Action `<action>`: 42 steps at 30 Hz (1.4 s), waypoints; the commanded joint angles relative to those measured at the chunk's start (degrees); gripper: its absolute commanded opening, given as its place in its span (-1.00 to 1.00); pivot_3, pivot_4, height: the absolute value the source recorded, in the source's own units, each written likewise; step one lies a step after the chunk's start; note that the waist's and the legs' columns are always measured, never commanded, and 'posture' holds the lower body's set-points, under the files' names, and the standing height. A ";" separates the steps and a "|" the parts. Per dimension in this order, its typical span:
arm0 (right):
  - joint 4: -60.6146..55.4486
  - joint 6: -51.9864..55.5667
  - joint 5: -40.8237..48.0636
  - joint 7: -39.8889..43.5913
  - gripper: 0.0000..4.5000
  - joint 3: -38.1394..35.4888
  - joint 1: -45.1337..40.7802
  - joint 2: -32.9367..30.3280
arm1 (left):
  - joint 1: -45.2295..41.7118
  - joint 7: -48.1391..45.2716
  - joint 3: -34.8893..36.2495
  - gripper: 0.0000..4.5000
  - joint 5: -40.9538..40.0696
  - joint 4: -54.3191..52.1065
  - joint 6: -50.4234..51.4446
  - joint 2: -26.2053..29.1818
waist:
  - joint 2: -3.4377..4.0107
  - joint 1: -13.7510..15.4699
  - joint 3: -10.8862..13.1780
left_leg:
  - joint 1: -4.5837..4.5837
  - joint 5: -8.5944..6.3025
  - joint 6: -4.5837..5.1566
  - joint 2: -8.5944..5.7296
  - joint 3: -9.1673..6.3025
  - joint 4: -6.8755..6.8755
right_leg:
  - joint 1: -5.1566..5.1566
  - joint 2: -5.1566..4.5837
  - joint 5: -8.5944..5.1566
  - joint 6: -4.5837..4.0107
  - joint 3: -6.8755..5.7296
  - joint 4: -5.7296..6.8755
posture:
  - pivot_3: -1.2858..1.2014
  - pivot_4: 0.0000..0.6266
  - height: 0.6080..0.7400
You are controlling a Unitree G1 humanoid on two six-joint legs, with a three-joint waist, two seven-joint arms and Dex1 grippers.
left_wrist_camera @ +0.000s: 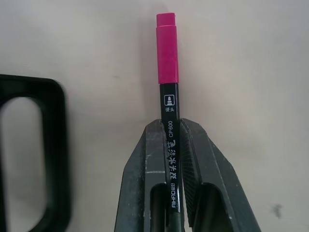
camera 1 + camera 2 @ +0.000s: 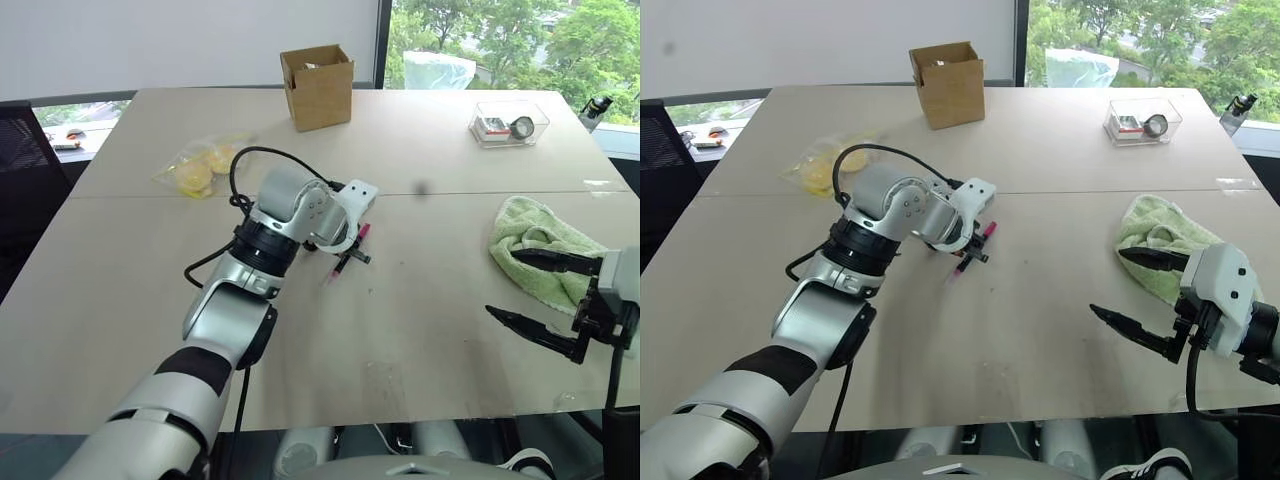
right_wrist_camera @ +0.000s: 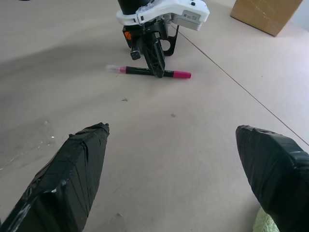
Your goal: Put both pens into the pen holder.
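Pen (image 1: 170,125) with the pink ends lies flat on the table (image 2: 420,330), and the left gripper (image 3: 155,67) is squeezed shut on its black middle. It looks thin, light and stiff, and its smooth side may slip or spin, so the middle is a good place to hold it. A black frame (image 1: 53,154) sits just beside the pen; it may be the pen holder, but I can't be sure. The right gripper (image 2: 545,300) hangs wide open, holding nothing

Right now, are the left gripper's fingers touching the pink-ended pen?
Touching. In the left wrist view, both fingers press against the barrel of the pink-ended pen, with no gap either side.
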 commanded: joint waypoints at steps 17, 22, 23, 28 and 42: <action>2.85 -3.00 -1.80 0.69 1.00 2.75 -4.90 0.39 | 24.84 -26.28 -2.83 -0.99 45.73 -16.03 -112.40 24.41 | 0.22 0.25 -0.11 | 0.09 -0.18 0.33 0.02 0.30 -0.11 | -0.07 -0.23 -0.03 -0.44 0.10 -0.09 | 0.03 -0.52 1.00; 4.79 -3.78 -2.62 1.15 1.00 4.82 -7.94 0.09 | 25.47 -21.78 2.53 -0.99 49.56 -13.99 -118.50 21.42 | 0.21 0.37 -0.10 | 0.05 -0.19 0.37 0.02 0.30 -0.10 | -0.09 -0.23 -0.02 -0.41 0.04 -0.10 | 0.03 -0.52 1.00; 4.81 -3.87 -2.76 1.21 1.00 4.99 -8.13 0.18 | 25.70 -20.28 4.05 -0.99 50.48 -13.43 -118.26 20.79 | 0.22 0.37 -0.10 | 0.05 -0.19 0.37 0.02 0.30 -0.10 | -0.08 -0.23 -0.01 -0.40 0.03 -0.09 | 0.03 -0.52 1.00; 5.11 -4.26 -3.32 1.48 1.00 5.43 -8.59 0.44 | 26.78 -19.11 8.09 -0.99 51.53 -12.69 -118.90 19.78 | 0.22 -0.01 -0.10 | 0.09 -0.19 0.38 0.05 0.30 -0.10 | -0.06 -0.12 0.17 -0.08 0.02 -0.08 | 0.03 -0.52 1.00; 6.59 -5.51 -3.56 2.28 1.00 6.87 -11.20 0.40 | 35.44 -20.91 10.21 -0.99 52.45 -17.01 -112.42 16.87 | 0.21 -0.02 -0.10 | 0.12 -0.19 0.38 0.12 0.32 -0.03 | 0.00 0.02 0.22 0.00 0.02 -0.07 | 0.03 -0.52 1.00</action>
